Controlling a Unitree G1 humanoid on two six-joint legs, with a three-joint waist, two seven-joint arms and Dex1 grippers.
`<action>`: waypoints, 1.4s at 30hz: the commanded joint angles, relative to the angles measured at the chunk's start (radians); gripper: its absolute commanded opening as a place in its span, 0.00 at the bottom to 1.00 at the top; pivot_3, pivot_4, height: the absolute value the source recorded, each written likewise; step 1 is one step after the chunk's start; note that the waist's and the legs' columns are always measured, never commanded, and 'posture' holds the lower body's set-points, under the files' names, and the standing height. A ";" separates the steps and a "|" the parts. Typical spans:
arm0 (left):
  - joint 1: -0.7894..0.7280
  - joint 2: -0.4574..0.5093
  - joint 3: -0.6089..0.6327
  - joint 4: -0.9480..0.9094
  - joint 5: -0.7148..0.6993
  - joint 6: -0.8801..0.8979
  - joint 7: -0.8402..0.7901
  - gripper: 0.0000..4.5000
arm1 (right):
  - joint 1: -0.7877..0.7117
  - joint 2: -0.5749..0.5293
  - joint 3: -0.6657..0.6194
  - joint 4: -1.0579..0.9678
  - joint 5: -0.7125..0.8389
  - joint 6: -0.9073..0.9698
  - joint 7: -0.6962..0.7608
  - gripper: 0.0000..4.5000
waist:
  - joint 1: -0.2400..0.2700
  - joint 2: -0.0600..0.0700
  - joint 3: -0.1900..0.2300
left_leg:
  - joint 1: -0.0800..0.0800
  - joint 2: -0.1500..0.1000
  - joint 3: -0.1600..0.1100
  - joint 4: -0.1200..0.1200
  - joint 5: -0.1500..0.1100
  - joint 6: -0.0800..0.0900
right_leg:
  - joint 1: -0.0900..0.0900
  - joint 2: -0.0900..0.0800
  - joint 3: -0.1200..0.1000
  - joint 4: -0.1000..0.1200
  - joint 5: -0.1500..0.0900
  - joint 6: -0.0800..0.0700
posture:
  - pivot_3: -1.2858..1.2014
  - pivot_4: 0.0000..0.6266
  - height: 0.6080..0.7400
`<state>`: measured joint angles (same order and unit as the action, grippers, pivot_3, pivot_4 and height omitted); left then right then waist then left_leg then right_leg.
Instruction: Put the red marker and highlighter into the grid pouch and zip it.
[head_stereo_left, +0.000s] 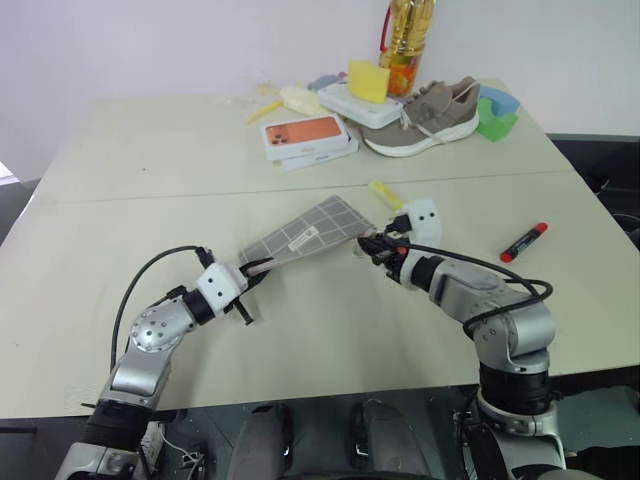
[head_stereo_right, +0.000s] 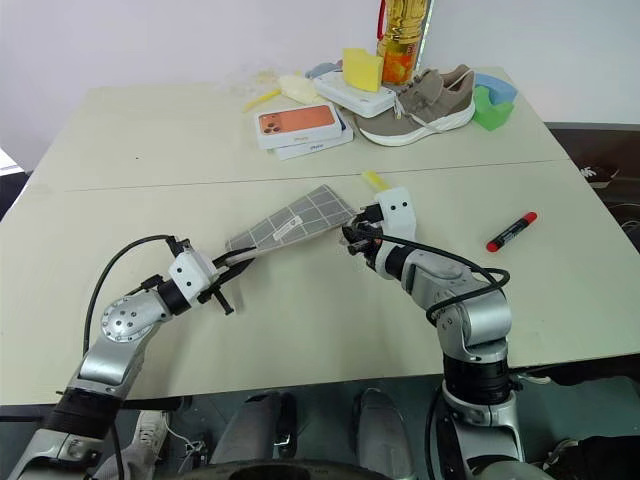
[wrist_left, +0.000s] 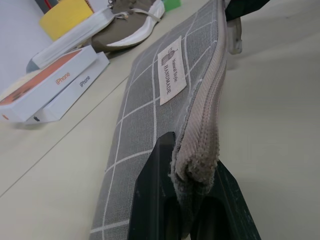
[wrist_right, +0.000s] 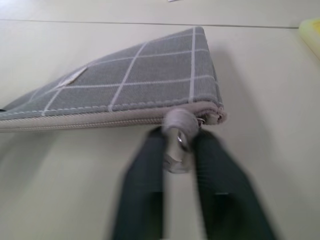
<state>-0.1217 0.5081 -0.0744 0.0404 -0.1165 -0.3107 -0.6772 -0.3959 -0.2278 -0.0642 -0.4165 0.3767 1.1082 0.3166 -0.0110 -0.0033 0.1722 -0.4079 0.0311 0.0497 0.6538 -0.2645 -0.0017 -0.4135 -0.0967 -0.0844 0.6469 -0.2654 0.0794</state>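
I've got the grid pouch (head_stereo_left: 305, 234) pinched at one end in my left tool (head_stereo_left: 250, 270) and my right tool (wrist_right: 177, 150) closing on its zipper pull (wrist_right: 178, 131), but the red marker (head_stereo_left: 524, 241) lies well right of the pouch and the highlighter (head_stereo_left: 385, 194) just beyond it on the bench (head_stereo_left: 150, 160), so packing and zipping remain.
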 joint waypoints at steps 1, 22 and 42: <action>-0.012 -0.010 0.000 -0.017 0.007 -0.008 0.000 0.00 | -0.026 -0.024 0.028 -0.029 0.005 -0.018 0.006 0.02 | 0.000 0.000 0.000 | 0.000 0.000 0.000 0.000 0.000 0.000 | 0.000 0.000 0.000 0.000 0.000 0.000 | 0.52 0.24 1.00; -0.098 -0.176 -0.088 -0.083 0.048 0.146 0.046 0.00 | -0.196 -0.214 0.528 -0.147 -0.114 -0.103 0.165 0.02 | 0.000 -0.001 0.000 | 0.000 0.000 -0.001 0.002 0.000 0.000 | 0.000 0.000 0.000 0.000 0.000 0.000 | 0.52 0.24 1.00; -0.121 -0.148 0.048 -0.037 0.119 0.196 0.240 0.00 | -0.050 -0.316 0.071 0.026 -0.085 -0.114 0.170 0.99 | 0.015 -0.003 0.001 | -0.001 0.000 -0.001 0.006 0.000 0.000 | 0.002 0.000 -0.001 0.000 0.000 0.000 | 0.52 0.24 1.00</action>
<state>-0.2346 0.3608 -0.0404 0.0095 -0.0085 -0.1119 -0.4605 -0.4288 -0.5597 0.0670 -0.4292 0.2961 1.0196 0.5160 0.0042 -0.0059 0.1732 -0.4087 0.0310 0.0485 0.6602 -0.2646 -0.0015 -0.4111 -0.0966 -0.0853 0.6472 -0.2652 0.0795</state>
